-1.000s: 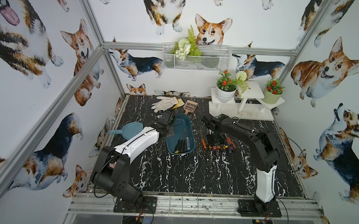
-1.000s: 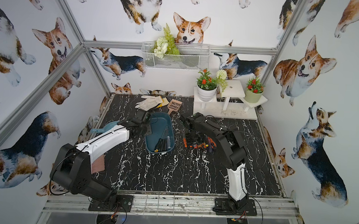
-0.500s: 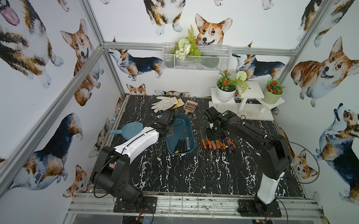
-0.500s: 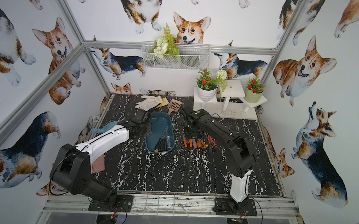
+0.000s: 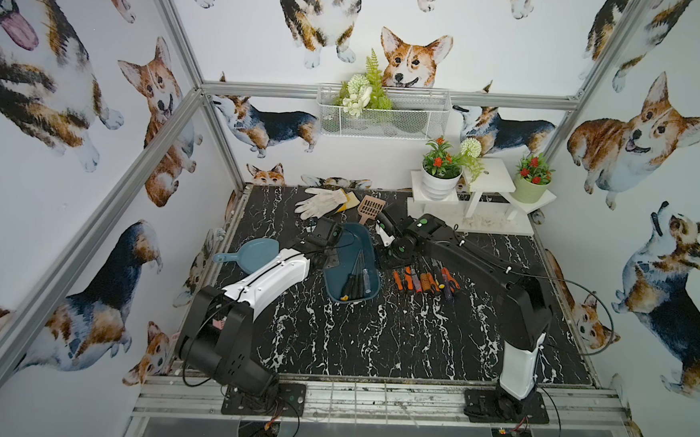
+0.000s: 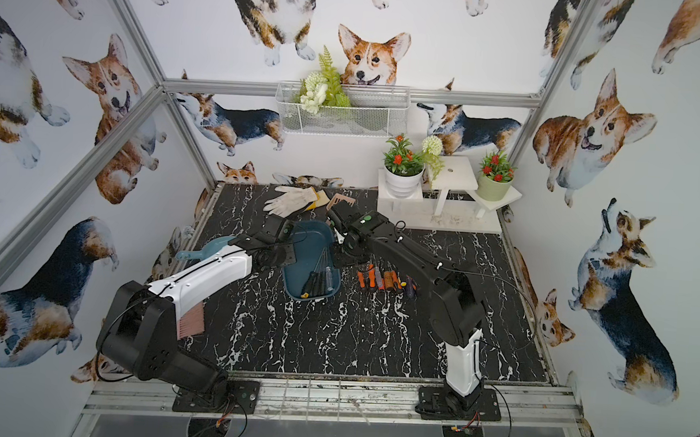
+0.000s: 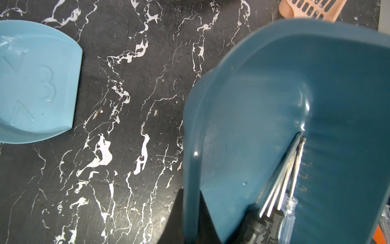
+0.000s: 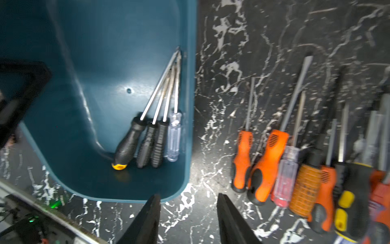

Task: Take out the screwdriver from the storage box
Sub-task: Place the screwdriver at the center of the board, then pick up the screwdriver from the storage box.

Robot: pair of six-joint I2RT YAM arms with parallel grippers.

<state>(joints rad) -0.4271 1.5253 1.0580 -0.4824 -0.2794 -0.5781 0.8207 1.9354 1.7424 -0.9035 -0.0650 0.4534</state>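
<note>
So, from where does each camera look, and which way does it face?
Top views: high at the front, looking down on the table; both arms show.
Left wrist: close over the storage box; the left gripper clamps its rim.
Right wrist: over four screwdrivers in it; the open right gripper shows.
All share the storage box.

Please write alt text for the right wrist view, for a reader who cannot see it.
Four screwdrivers, three black-handled and one clear, lie against one wall inside the teal storage box. Outside it, a row of mostly orange-handled screwdrivers lies on the black marbled table. The open, empty right gripper is near the box's corner.
</note>
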